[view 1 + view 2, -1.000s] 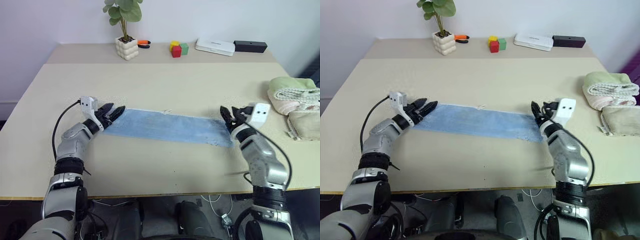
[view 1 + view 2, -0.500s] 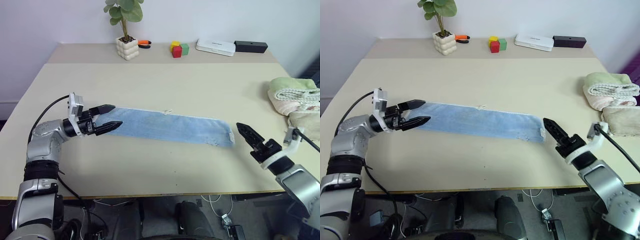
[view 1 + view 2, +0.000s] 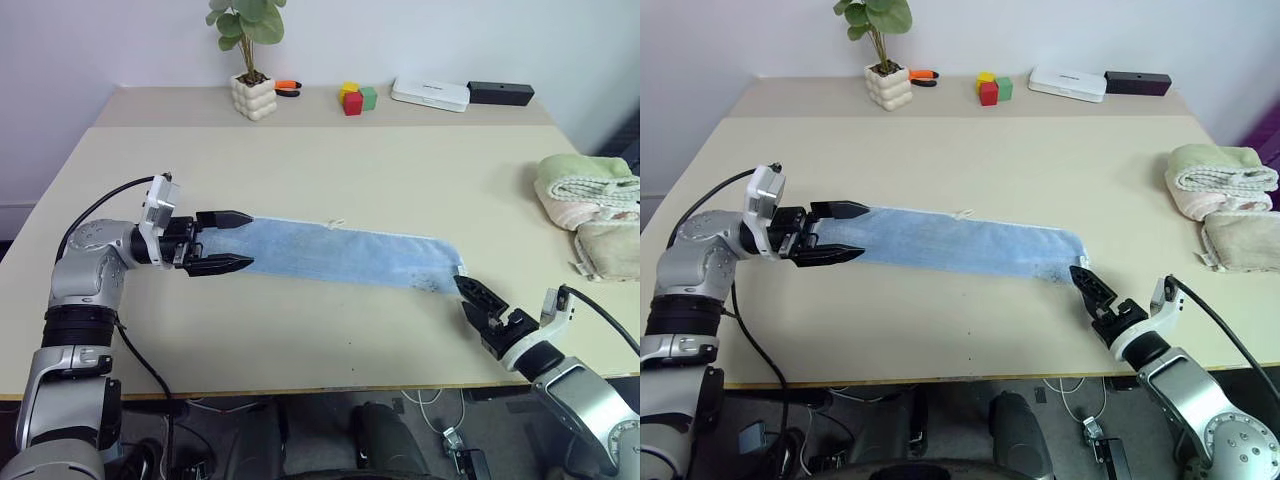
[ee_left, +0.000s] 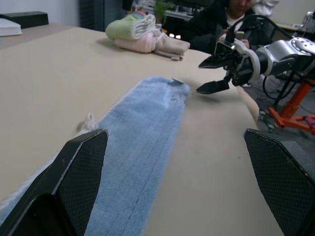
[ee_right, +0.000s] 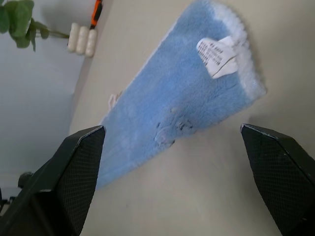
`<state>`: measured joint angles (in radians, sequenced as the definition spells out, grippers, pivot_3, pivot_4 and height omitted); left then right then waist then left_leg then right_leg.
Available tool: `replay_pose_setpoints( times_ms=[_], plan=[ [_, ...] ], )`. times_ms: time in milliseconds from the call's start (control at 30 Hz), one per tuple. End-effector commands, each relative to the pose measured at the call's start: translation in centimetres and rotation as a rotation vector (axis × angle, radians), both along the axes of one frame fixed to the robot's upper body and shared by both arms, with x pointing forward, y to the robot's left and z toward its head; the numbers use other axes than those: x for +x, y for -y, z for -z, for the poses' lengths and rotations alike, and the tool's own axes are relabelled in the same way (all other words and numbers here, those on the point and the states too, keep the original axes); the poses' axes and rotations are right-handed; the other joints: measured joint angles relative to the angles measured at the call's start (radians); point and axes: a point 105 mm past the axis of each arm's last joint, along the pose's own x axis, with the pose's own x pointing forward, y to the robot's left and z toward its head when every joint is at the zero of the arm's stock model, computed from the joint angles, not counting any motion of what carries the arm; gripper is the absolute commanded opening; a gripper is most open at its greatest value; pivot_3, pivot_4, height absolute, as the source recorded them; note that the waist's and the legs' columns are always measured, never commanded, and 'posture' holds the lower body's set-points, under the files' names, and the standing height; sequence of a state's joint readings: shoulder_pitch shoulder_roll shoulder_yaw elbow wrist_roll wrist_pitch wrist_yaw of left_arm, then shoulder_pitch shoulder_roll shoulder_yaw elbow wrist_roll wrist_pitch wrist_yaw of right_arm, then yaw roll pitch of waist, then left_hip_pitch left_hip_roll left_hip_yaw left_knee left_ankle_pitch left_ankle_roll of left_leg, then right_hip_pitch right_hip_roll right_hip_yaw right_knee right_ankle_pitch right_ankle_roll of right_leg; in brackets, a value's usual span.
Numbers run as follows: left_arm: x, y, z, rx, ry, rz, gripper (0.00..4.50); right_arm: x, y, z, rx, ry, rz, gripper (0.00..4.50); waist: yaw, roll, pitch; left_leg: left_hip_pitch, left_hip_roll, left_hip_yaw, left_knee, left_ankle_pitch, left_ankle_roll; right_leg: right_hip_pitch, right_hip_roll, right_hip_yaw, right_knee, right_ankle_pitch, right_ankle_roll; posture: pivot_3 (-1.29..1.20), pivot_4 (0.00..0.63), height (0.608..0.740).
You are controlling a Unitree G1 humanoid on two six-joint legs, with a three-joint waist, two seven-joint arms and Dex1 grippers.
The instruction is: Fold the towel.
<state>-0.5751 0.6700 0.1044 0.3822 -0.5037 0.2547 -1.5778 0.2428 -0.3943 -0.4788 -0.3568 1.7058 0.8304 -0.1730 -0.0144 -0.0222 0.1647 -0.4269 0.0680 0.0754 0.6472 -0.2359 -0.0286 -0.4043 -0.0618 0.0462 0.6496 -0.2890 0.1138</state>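
Note:
The towel (image 3: pixel 340 255), a light blue strip with a pale border, lies flat across the middle of the table (image 3: pixel 330 170). A small cream loop (image 3: pixel 335 222) sits on its far edge and a white label (image 5: pixel 219 56) at its right end. My left gripper (image 3: pixel 245 240) is open and points along the towel, its fingers straddling the towel's left end well above the cloth. My right gripper (image 3: pixel 1078 275) hangs open just short of the right end, near the table's front edge, rolled on its side. It holds nothing, and its spread fingers (image 4: pixel 211 87) are clear in the left wrist view.
A potted plant (image 3: pixel 252 95), coloured blocks (image 3: pixel 355 98), a white box (image 3: pixel 430 93) and a black box (image 3: pixel 500 93) line the far edge. Rolled green and cream towels (image 3: pixel 590 195) are piled at the right edge. A person (image 4: pixel 216 19) sits beyond the table's right side.
The right gripper has drawn back from the towel's right end, and the left one has risen. The left one swung round to point along the towel. The right one pulled toward the front edge and rolled over. The towel stayed flat.

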Motion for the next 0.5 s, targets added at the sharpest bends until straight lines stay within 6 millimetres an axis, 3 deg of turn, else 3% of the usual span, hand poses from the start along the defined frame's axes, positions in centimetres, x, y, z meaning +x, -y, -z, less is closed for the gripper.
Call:
replay_pose_setpoints(
  times_ms=[33, 267, 500],
  plan=[
    [-0.4, -0.1, -1.1, -0.008, 0.047, -0.003, 4.5, 0.3, 0.2, 0.5, -0.025, -0.017, 0.019, 4.47, 0.0, 0.0, 0.0, 0.0, 0.0, 0.0, 0.0, 0.0, 0.0, 0.0, 0.0, 0.0, 0.0, 0.0, 0.0, 0.0, 0.15, 0.735],
    [-0.7, -0.3, -0.8, -0.005, 0.051, -0.031, 4.5, 2.2, 0.9, 1.0, -0.05, -0.031, 0.082, 4.47, 0.0, -0.001, 0.0, 0.0, 0.0, 0.0, 0.001, 0.0, 0.0, 0.001, 0.0, 0.0, 0.0, 0.0, -0.001, 0.0, 0.15, 0.735],
    [-1.0, -0.5, -0.6, -0.004, 0.062, -0.064, 4.5, 4.2, 0.3, 2.4, -0.044, -0.07, 0.108, 4.47, -0.001, -0.006, -0.003, 0.001, 0.0, 0.0, 0.001, 0.0, 0.0, 0.001, 0.0, 0.0, 0.0, 0.0, 0.0, 0.0, 0.15, 0.735]
  ],
)
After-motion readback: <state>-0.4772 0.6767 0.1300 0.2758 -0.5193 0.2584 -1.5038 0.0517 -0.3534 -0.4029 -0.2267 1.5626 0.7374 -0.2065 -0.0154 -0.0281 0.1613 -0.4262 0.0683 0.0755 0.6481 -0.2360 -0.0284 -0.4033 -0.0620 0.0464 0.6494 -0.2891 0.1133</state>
